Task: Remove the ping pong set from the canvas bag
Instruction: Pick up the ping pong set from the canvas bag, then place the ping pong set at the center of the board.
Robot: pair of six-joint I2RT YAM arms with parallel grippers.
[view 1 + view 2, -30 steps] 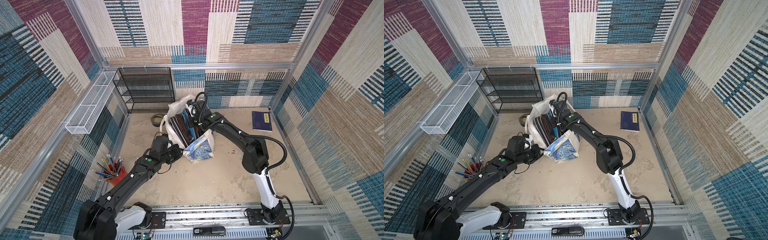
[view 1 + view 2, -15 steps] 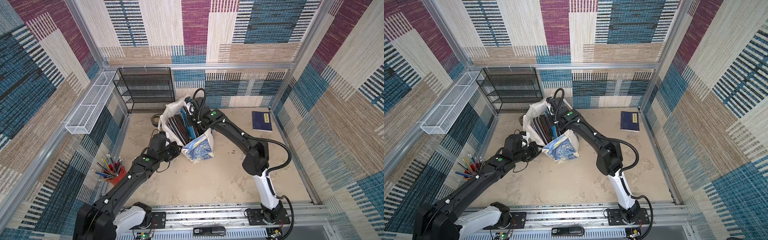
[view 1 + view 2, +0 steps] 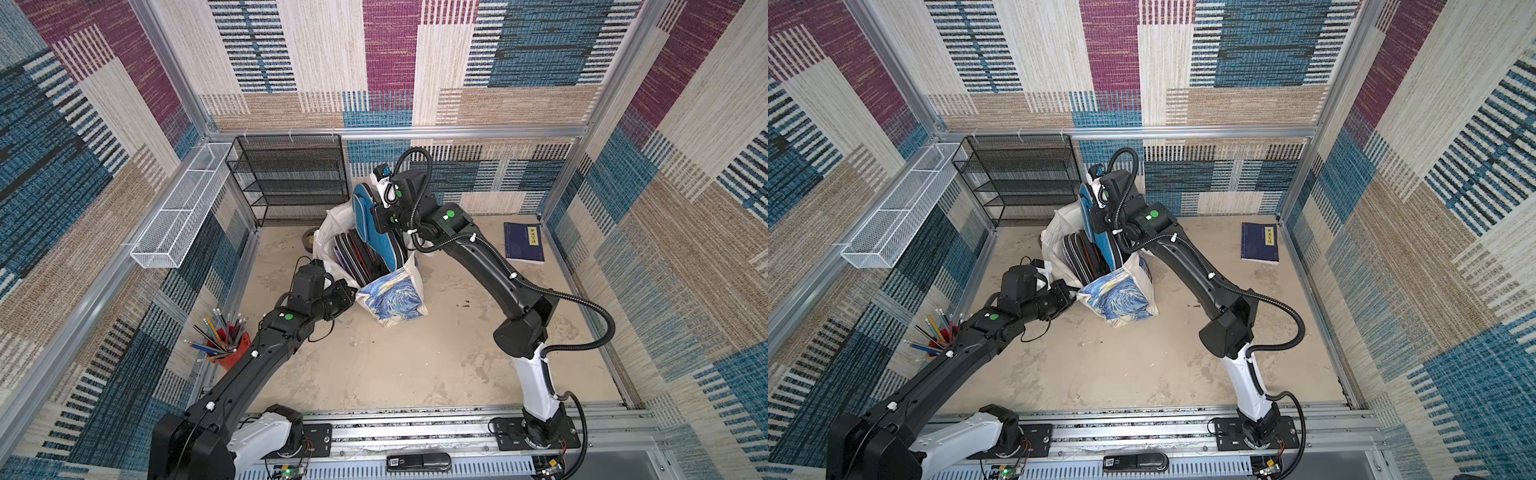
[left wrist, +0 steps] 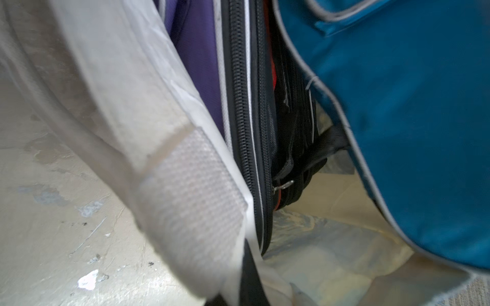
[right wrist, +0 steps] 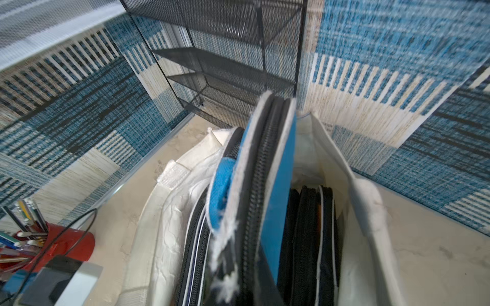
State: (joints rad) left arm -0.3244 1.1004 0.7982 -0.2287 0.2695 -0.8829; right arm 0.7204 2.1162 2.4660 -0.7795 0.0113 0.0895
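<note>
**Canvas bag held open, blue case standing above its rim**

The cream canvas bag (image 3: 395, 299) sits on the surface (image 3: 415, 357) toward the back edge, left of the middle. Its blue-and-yellow swirl print faces the front and its mouth gapes upward. A blue zip case (image 3: 365, 216) stands upright in that mouth, its rounded top well above the cloth rim in both top views. Several dark zip cases (image 3: 353, 257) are packed beside it, lower in the bag.

The right gripper (image 3: 379, 208) reaches the blue case from the right and is lifting it. Its fingers are clamped on the case's zipped edge, which runs straight up the right wrist view (image 5: 281, 169). The left gripper (image 3: 345, 291) is at the bag's front left rim, fingers together and pinching the cloth next to a woven handle strap (image 4: 191, 190).

A tape roll (image 3: 308, 239) lies just left of the bag, near the black mesh shelf (image 3: 291, 178) in the back left corner. A white wire basket (image 3: 183, 208) hangs on the left wall. A red cup of pencils (image 3: 226, 353) stands at the left edge. A blue notebook (image 3: 524, 242) lies near the back right corner.
</note>
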